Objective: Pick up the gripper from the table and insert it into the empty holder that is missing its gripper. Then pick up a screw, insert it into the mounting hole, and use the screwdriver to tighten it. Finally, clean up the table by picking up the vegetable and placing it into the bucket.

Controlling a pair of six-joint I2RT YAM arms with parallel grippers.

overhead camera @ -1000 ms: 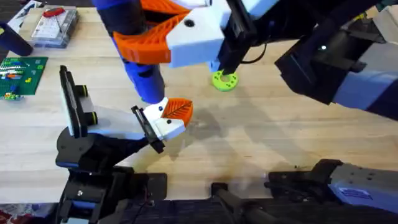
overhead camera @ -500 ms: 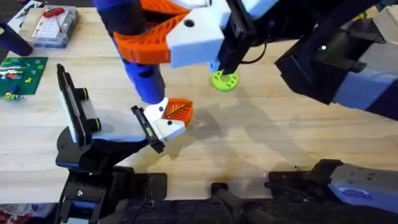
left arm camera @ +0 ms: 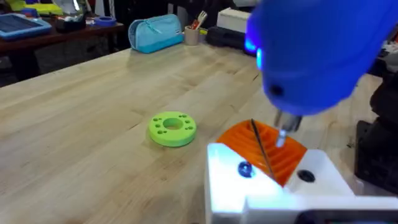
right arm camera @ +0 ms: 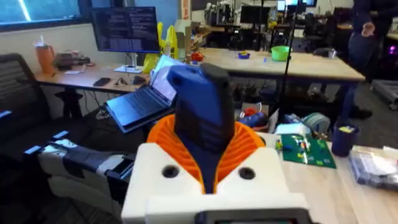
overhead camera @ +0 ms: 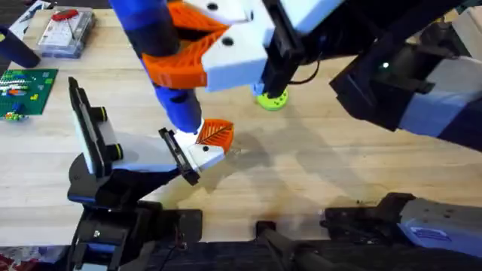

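My right gripper [overhead camera: 169,45] is shut on the thick blue screwdriver [overhead camera: 175,105], which points down over the holder [overhead camera: 90,132]. In the holder's black clamp [overhead camera: 179,154] sits the white gripper with orange pads [overhead camera: 207,143]. In the left wrist view the screwdriver [left arm camera: 317,56] hangs above that seated gripper [left arm camera: 267,180], its thin tip just over the orange pads. A small screw head [left arm camera: 244,168] shows on the white body. The right wrist view has the screwdriver [right arm camera: 202,112] clamped between the orange pads [right arm camera: 249,140]. The vegetable and the bucket are out of view.
A lime-green disc with holes [overhead camera: 271,98] lies just behind the seated gripper. A green circuit board [overhead camera: 22,86] and a clear parts box [overhead camera: 66,31] sit at the far left. The right arm's dark bulk [overhead camera: 407,83] hangs over the right half of the table.
The right gripper has sunk slightly and the screwdriver's lower end has come down closer to the seated gripper. The holder's plate has swung a little.
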